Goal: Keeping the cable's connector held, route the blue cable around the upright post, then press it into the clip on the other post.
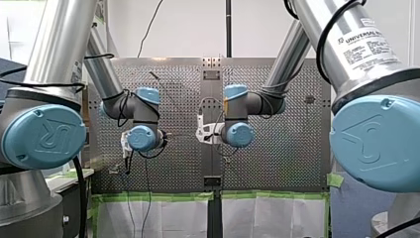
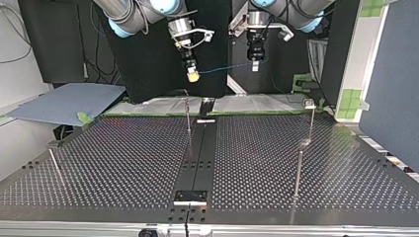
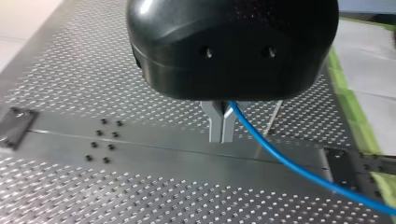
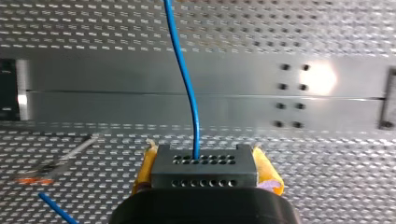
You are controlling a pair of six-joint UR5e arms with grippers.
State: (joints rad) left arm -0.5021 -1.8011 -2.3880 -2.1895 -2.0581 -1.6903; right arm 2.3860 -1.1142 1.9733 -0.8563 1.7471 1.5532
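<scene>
High above the worktop point(image 2: 123, 163), both hands hang near the far edge in the top view, well clear of every post. Right hand point(image 2: 193, 75), yellow pads, is pinching the connector point(image 4: 204, 166), a dark block with rows of holes. The blue cable point(image 2: 225, 69) leaves its top face and spans to the left hand point(image 2: 255, 65), whose metal fingers point(image 3: 215, 126) are pressed together on the cable.

Step in hand, as I judge it: the carry before routing. Nothing is wrapped or clipped yet.

Next move likely calls for lowering the span to post height and swinging it round the thin post point(image 2: 188, 118) by the dark centre rail point(image 2: 200, 148), with the right hand's pinch kept.

A post at the top view's right point(image 2: 312, 121) has a small head, maybe the clip; too small to tell. Two more posts, a nearer one at the right point(image 2: 298, 168) and one at the left point(image 2: 55, 167), could snag the slack if the sweep is wide.
</scene>
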